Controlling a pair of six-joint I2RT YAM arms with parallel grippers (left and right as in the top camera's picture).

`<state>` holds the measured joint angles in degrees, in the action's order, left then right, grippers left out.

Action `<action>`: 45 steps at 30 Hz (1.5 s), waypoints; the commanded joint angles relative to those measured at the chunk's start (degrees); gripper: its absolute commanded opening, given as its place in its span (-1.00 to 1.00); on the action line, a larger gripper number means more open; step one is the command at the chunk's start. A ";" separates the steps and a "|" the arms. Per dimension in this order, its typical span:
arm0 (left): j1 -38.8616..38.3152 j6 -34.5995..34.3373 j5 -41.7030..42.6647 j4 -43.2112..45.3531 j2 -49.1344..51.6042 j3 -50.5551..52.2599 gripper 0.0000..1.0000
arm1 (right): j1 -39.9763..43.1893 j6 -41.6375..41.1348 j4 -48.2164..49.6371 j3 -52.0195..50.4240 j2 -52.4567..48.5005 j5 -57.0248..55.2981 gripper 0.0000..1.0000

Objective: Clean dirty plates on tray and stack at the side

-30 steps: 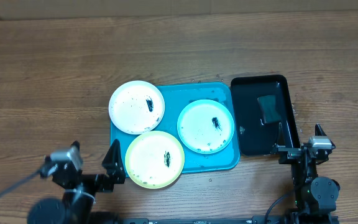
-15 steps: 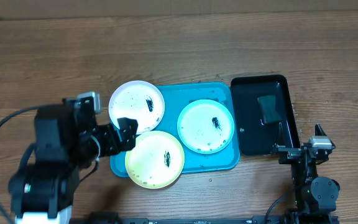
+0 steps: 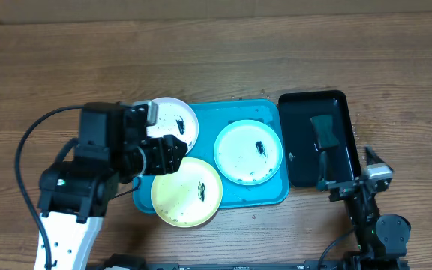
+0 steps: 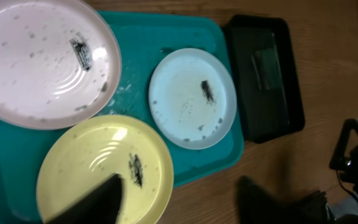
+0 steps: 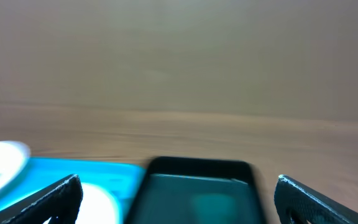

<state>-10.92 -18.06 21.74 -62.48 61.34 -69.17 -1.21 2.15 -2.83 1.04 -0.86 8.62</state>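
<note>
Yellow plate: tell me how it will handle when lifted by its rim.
The yellow plate looks like thin, glossy plastic, so it is probably light, stiff and a bit slippery. It overhangs the tray at the near rim, so a push may tip or slide it. The dark bug-like object on it may slide if tilted.

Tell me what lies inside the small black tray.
A dark rectangular pad, perhaps a sponge, lies inside the black tray. Nothing else shows there, but the right pincer overhangs the tray's near end and hides part of it.
</note>
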 commanded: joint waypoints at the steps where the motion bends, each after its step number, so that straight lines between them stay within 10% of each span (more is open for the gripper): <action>1: -5.16 -0.50 0.09 2.08 0.52 -1.20 -0.82 | -0.17 -4.68 0.61 -0.55 0.42 15.21 1.00; 8: -12.31 -4.98 -8.92 2.95 3.96 -1.05 -0.91 | -0.15 -11.21 -5.07 5.77 -1.29 13.81 1.00; 11: -13.99 -5.35 -8.87 3.26 7.10 -1.05 -0.63 | -0.15 -11.15 -10.93 13.40 -6.29 10.62 1.00; 28: -15.74 -9.44 -8.66 6.54 28.89 -1.07 -0.28 | -0.15 -2.12 -70.84 75.82 -69.51 10.08 1.00; 45: -15.76 -9.44 -9.29 14.91 43.56 -1.07 -0.47 | -0.66 -3.89 -62.27 76.19 -93.61 0.87 0.46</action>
<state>-26.28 -26.92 13.21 -47.88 102.94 -69.38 -1.56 -0.45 -66.35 75.90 -93.27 13.93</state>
